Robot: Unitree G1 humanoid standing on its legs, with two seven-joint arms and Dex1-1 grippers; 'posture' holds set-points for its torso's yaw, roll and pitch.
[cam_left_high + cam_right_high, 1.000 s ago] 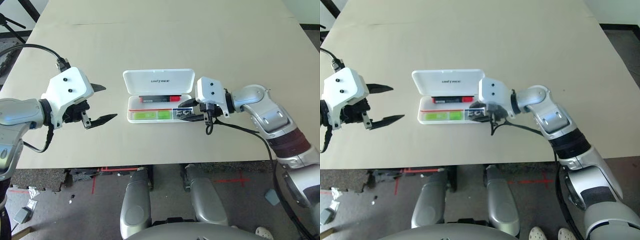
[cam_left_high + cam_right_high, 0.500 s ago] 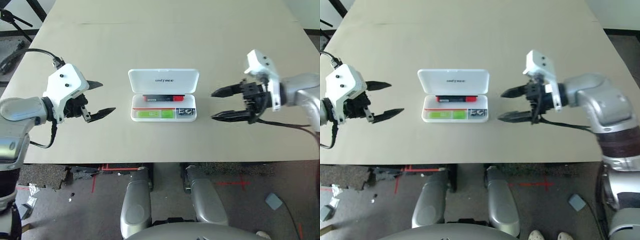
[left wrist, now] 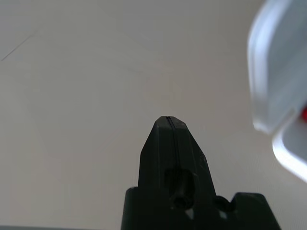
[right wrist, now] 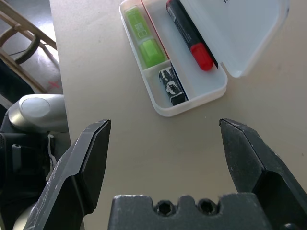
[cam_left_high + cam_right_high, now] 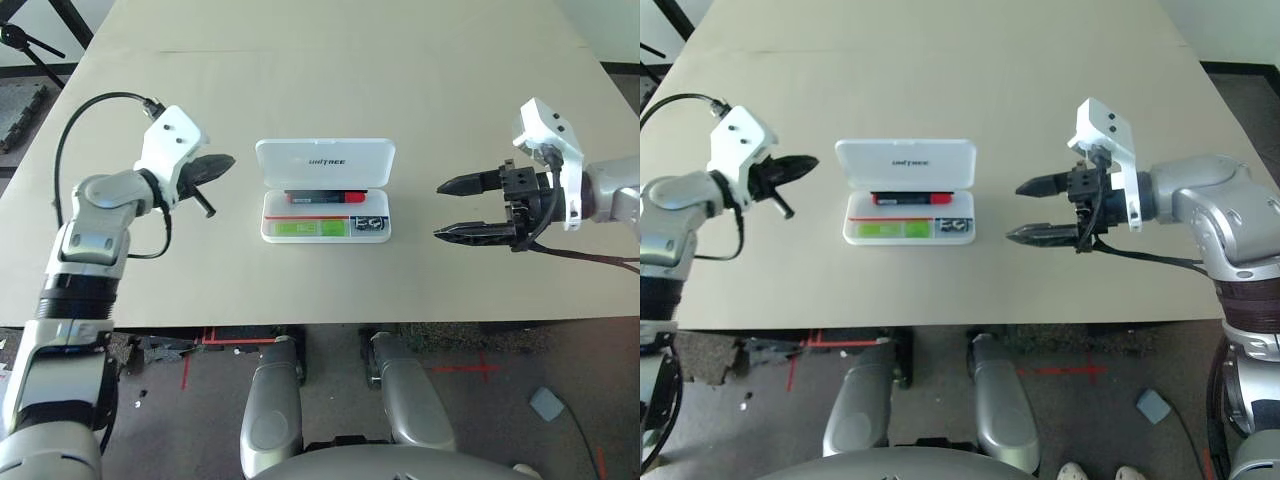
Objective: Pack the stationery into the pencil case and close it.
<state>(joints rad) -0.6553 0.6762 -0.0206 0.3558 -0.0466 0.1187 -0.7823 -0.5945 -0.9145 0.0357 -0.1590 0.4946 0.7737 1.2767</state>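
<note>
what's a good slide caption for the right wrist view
Open right gripper above the table, facing the open pencil case with stationery inside.

A broad beige rectangular table (image 5: 330,60) with a matte top spans the room. Below its near edge lies grey speckled floor (image 5: 160,360) marked with red tape lines (image 5: 200,345). Black tripod legs (image 5: 40,45) stand at far left.

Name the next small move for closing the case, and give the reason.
Probably bring the shut left gripper to the back of the raised lid and tip it forward. The highlighter, red marker and eraser already lie inside the pencil case, and the open right gripper stands clear of it.
</note>
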